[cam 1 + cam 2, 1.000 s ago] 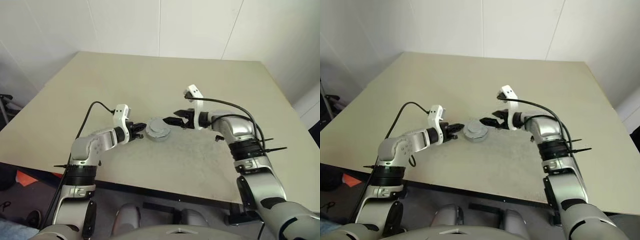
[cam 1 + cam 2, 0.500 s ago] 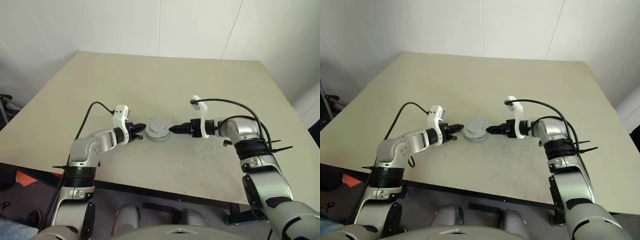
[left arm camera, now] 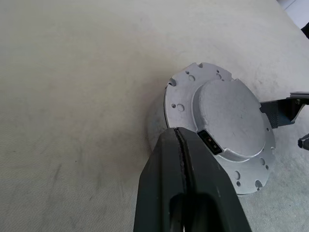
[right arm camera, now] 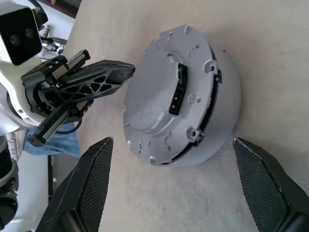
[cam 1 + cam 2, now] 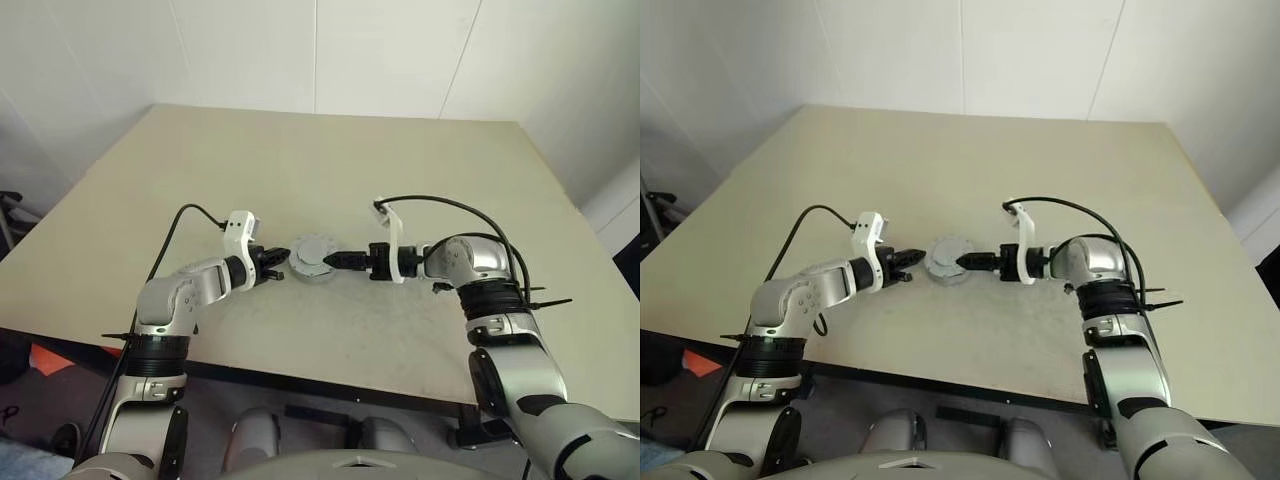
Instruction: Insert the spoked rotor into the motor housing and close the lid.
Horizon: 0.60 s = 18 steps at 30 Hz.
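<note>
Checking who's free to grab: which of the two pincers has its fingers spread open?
The right pincer: its fingers stand wide apart, flanking the motor housing with its lid down. The left pincer is shut, fingers pressed together at the lid's edge.

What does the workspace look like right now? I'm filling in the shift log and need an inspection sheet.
Surface: beige table, scuffed grey near the middle.
Job's things: motor housing rests on the table with the grey lid down on top of it; a thin gap shows along part of the lid's edge. Spoked rotor: not seen.
Clutter: nothing seen.
Hands: left hand shut, its tip at the lid's rim; right hand open, fingers either side of the housing.
Cables: a black cable runs along each arm, off the table's work area.
Surroundings: white walls; dark gear on the floor beside the table.
</note>
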{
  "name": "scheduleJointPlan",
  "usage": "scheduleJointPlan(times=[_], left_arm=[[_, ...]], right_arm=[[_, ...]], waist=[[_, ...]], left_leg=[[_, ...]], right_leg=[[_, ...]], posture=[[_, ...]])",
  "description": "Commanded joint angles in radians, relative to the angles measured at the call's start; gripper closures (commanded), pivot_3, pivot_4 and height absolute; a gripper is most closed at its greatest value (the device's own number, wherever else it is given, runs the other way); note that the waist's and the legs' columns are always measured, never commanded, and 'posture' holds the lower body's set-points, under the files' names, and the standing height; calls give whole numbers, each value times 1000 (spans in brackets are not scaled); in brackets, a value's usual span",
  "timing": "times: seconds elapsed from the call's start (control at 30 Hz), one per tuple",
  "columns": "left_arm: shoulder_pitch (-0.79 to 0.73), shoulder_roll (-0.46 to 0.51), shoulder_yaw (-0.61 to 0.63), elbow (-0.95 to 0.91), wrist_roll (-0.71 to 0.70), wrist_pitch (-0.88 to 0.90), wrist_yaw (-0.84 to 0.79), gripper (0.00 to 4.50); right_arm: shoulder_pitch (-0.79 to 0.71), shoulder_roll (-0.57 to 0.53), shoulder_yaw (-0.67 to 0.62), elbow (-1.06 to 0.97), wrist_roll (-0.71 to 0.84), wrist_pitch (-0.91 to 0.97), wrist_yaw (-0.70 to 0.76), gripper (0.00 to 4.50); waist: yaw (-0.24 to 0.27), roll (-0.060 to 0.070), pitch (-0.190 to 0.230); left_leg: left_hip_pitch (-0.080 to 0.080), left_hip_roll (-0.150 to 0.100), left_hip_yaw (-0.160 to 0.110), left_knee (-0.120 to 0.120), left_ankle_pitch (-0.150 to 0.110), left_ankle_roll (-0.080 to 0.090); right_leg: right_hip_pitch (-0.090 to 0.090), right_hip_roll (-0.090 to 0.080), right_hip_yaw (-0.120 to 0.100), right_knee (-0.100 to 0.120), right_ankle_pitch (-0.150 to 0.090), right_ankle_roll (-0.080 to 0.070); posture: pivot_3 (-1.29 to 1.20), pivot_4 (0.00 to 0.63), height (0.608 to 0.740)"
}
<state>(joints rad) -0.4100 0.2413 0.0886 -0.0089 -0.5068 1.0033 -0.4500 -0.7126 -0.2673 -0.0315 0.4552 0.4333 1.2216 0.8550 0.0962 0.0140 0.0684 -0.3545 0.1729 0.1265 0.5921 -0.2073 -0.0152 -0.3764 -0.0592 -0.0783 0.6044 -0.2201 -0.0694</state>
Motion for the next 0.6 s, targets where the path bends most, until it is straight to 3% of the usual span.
scheduleJointPlan(times=[0.03,0.6], left_arm=[[-5,7,-4,-30,-12,-2,-7,4500],[-5,15,-8,-28,-5,-11,-1,4500]], right_arm=[[-10,48,-25,7,44,45,-33,27],[-73,213,-187,59,67,87,-181,27]], waist=[[0,0,0],[-3,0,0]], left_leg=[[0,0,0,0,0,0],[4,0,0,-13,5,-9]], right_leg=[[0,0,0,0,0,0],[-1,1,0,1,-2,-4]], posture=[[0,0,740],[0,0,740]])
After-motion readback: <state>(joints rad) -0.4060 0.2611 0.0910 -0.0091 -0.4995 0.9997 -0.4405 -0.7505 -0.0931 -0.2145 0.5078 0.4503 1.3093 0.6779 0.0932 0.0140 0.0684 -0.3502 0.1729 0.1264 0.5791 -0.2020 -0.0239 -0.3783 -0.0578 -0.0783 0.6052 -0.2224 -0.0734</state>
